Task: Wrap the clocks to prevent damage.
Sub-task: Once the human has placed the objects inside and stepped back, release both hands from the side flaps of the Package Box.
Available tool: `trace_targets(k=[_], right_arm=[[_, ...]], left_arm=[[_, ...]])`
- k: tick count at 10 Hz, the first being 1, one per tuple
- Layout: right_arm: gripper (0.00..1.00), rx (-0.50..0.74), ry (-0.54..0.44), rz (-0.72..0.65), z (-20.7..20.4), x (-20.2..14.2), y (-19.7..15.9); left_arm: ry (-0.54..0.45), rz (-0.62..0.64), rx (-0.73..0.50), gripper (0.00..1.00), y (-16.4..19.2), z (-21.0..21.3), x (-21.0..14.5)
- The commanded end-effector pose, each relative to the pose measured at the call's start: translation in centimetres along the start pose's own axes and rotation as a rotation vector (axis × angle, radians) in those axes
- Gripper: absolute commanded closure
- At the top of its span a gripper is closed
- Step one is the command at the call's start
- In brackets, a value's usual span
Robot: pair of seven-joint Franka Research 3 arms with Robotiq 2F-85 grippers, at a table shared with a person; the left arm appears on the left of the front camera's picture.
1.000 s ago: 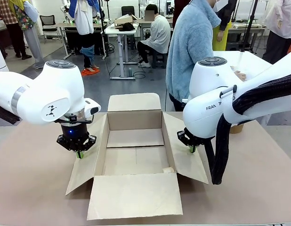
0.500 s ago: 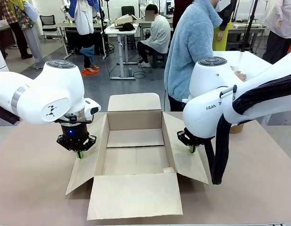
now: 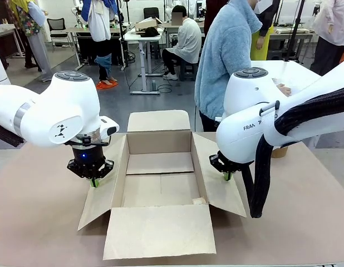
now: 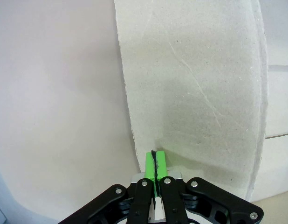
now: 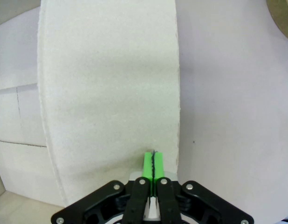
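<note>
The dark capital letters "FRAN" [image 3: 251, 127] are read on the white housing of the right arm [image 3: 252, 92], low on the rounded joint above its wrist. The word is cut off after the fourth letter by the part of the same arm that crosses in front of it, so the rest cannot be told. A small dark emblem [image 3: 60, 130], made of a few short angular strokes, is printed on the rounded white housing of the left arm [image 3: 58, 105]; it is read as a maker's mark and not as letters. Print farther back in the room is too small to be read.
</note>
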State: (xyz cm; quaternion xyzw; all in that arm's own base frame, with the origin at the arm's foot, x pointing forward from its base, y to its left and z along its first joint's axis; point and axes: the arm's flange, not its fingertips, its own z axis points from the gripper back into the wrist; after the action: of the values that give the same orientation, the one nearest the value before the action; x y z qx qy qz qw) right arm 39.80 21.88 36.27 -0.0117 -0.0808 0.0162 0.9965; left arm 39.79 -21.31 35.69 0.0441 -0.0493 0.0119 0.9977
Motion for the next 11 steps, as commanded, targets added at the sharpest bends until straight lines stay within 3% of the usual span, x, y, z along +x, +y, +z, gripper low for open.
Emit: trace_targets(k=[1, 11], right_arm=[[0.99, -0.003, 0.004, -0.002, -0.07, -0.02, -0.06], [0.99, -0.003, 0.004, -0.002, -0.07, -0.02, -0.06]], left_arm=[[-0.005, -0.01, 0.007, 1.0, -0.01, -0.07, -0.03], [-0.005, -0.01, 0.007, 1.0, -0.01, -0.07, -0.03]])
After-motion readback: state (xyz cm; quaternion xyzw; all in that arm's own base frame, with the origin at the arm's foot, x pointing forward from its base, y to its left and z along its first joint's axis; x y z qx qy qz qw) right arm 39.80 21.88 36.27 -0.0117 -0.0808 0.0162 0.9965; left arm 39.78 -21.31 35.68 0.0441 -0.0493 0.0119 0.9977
